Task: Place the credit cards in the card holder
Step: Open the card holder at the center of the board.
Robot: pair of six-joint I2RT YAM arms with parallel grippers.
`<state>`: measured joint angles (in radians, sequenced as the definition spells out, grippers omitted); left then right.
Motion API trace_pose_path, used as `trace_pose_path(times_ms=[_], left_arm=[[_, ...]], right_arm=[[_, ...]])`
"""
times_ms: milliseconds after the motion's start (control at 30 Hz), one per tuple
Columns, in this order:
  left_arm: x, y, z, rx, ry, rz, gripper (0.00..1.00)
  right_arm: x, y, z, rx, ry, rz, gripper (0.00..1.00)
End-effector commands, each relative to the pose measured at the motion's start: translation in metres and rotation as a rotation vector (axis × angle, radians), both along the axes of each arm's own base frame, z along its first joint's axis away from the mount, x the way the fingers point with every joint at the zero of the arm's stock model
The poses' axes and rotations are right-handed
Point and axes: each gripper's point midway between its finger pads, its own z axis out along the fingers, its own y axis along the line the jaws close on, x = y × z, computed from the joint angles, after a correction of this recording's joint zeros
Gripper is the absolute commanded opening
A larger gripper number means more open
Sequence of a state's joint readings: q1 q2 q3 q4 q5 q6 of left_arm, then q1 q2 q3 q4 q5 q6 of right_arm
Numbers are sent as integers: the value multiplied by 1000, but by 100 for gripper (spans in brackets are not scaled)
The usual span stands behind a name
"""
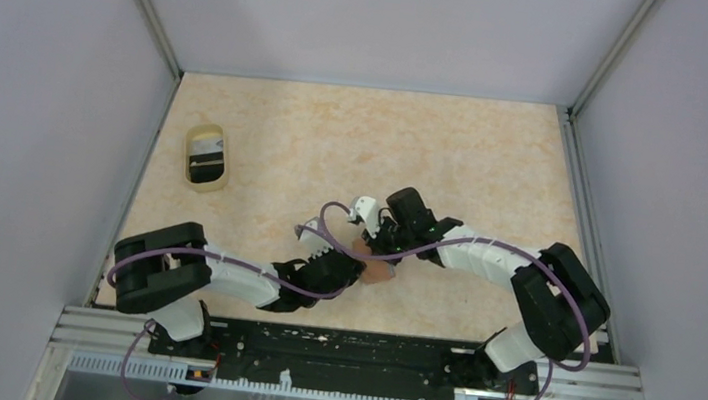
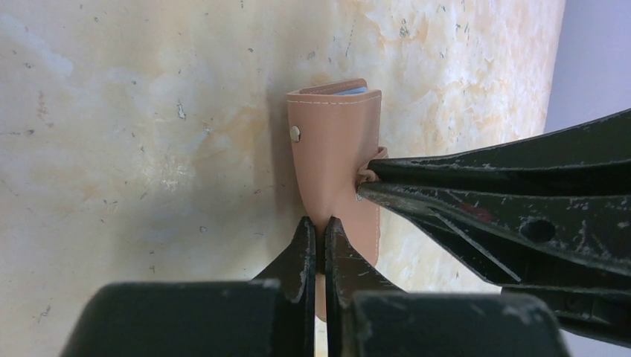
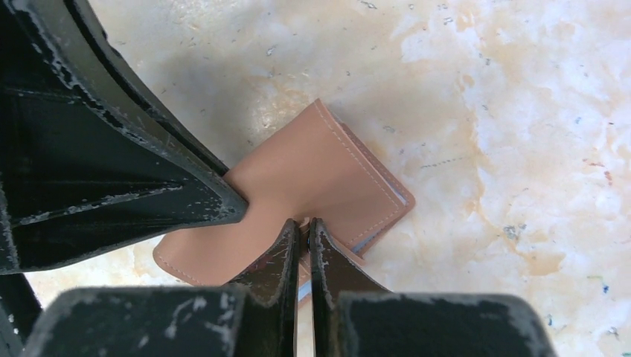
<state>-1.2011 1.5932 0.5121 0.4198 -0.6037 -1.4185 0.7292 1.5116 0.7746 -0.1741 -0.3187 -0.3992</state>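
Well, both arms meet over the near middle of the counter [image 1: 387, 143], where the card holder [image 1: 381, 273] sits between their tips. The left arm [image 1: 240, 283] reaches out low from its base, folded at the elbow and stretched rightward. The right arm [image 1: 485, 255] bends at its own elbow and runs leftward, its wrist angled down and toward the near edge.

In the left wrist view, the left pincer [image 2: 320, 227] is clenched on the near edge of the card holder [image 2: 335, 141], with the tan leather pinched between its fingers. The holder is folded, a small stud showing on its side and a sliver of light blue lining at its far end. The right pincer [image 2: 363, 184] comes in from the right and bites the holder's side edge.

The right wrist view shows the right pincer [image 3: 300, 227] closed tight on a flap of the card holder [image 3: 320, 171], the left pincer [image 3: 236, 202] pressing in from the left. The holder's far corner rests on the counter.

Well apart, toward the far left, lies a yellowish cup [image 1: 206, 156] with something pale and dark inside; what it is cannot be told.
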Motion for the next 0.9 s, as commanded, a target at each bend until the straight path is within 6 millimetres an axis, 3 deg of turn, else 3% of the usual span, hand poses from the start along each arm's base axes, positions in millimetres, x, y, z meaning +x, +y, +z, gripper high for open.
trace_pose_path(times_ms=[0, 233, 533, 600, 800, 867], left_arm=[[1, 8, -1, 14, -8, 44, 0], [3, 21, -3, 31, -41, 67, 1], [2, 11, -6, 70, -47, 12, 11], [2, 9, -8, 90, -42, -14, 18], [-1, 12, -10, 256, -98, -153, 66], [-2, 14, -5, 306, -146, -216, 75]], right_arm=[[23, -6, 27, 23, -75, -71, 0], [27, -16, 50, 130, -37, -108, 0], [26, -16, 54, 160, -13, -108, 0], [27, -17, 57, 171, -8, -116, 0], [27, -22, 73, 238, 8, -112, 0], [26, -23, 76, 251, 13, -109, 0]])
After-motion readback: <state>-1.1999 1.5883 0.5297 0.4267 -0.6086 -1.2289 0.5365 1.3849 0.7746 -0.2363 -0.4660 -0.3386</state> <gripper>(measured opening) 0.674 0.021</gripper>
